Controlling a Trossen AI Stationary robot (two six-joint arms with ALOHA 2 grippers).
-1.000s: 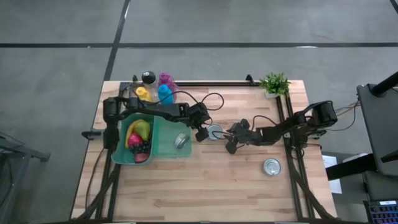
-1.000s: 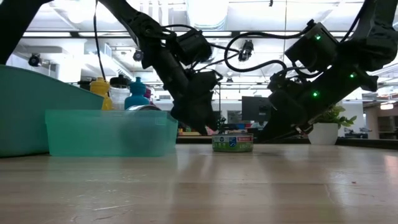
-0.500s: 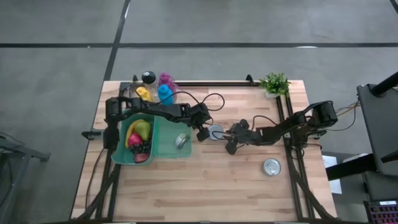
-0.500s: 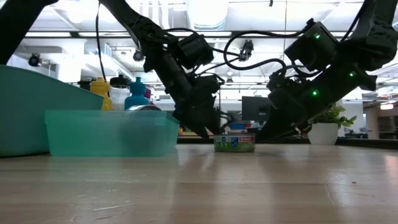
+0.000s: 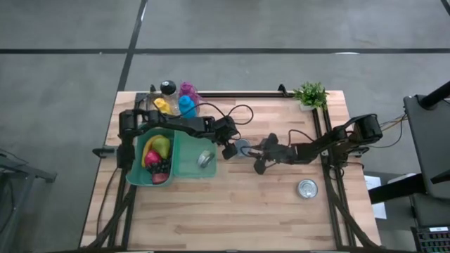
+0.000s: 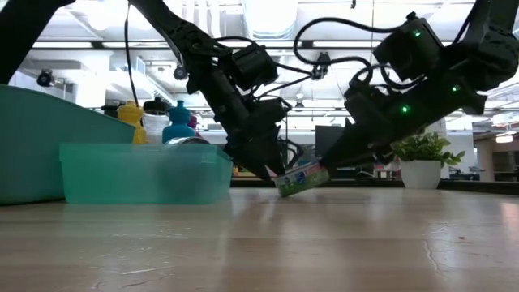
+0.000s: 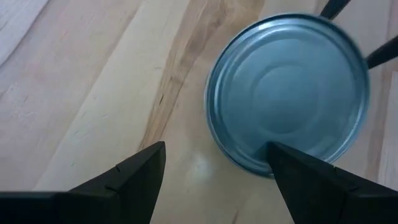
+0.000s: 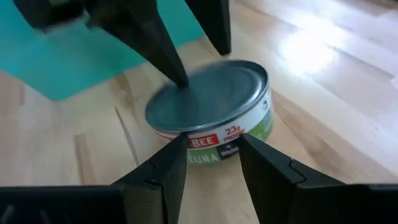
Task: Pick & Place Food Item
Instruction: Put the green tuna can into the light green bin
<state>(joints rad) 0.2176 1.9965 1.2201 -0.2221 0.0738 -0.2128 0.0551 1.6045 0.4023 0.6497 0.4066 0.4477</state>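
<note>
Tuna can sits tilted on the surface just beside the teal bin, one edge lifted, wedged between both claws. Left claw spread apart on the can's bin side, one fingertip on the lid; right claw partly open, pressing the can's far side. Both equally near; flat axis leans toward the bin.

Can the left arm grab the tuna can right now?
Probably not cleanly. The left end effector is open right beside the tuna can, but the right end effector presses on the can's far side and it is tipped up on the table.
</note>
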